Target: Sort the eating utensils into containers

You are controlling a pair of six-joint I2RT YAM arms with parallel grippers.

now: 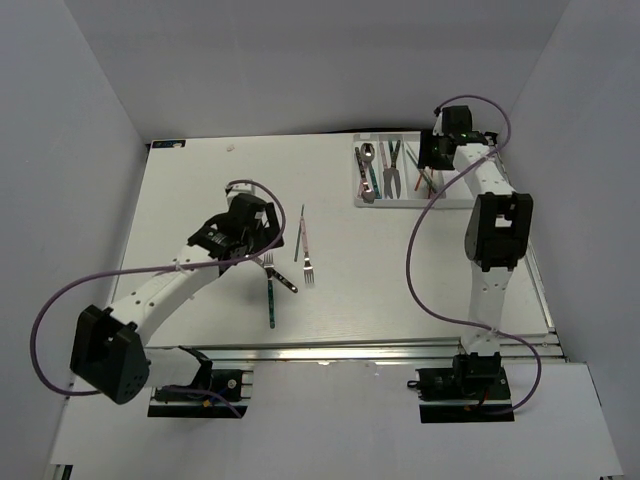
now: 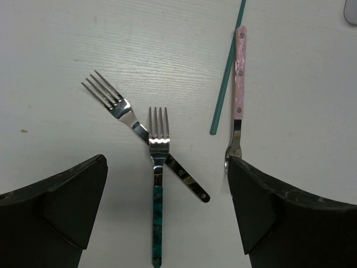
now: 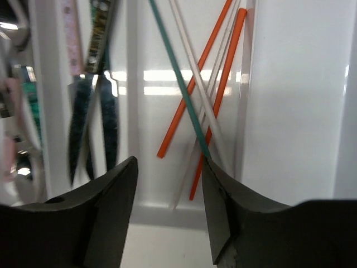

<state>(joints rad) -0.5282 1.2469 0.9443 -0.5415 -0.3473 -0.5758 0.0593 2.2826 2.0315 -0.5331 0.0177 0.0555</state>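
Note:
On the table lie a teal-handled fork [image 2: 158,195] [image 1: 272,300], a dark-handled fork [image 2: 131,120] [image 1: 284,278] crossing under it, a pink-handled fork [image 2: 239,78] [image 1: 307,258] and a teal chopstick [image 2: 227,72] [image 1: 299,230]. My left gripper [image 2: 167,167] [image 1: 255,235] is open and empty, hovering over the two crossed forks. The white tray [image 1: 358,180] stands at the back right. My right gripper [image 3: 167,167] [image 1: 432,155] is open over its second slot from the right, where orange chopsticks [image 3: 223,78], pale chopsticks [image 3: 195,61] and a teal chopstick [image 3: 175,72] lie crossed.
The neighbouring slot holds knives with pink, black and teal handles; further slots hold spoons [image 1: 368,160] and other cutlery [image 1: 392,172]. A tray divider wall [image 3: 133,84] stands between the slots. The right arm's purple cable [image 1: 415,250] loops over the table. White walls enclose the table.

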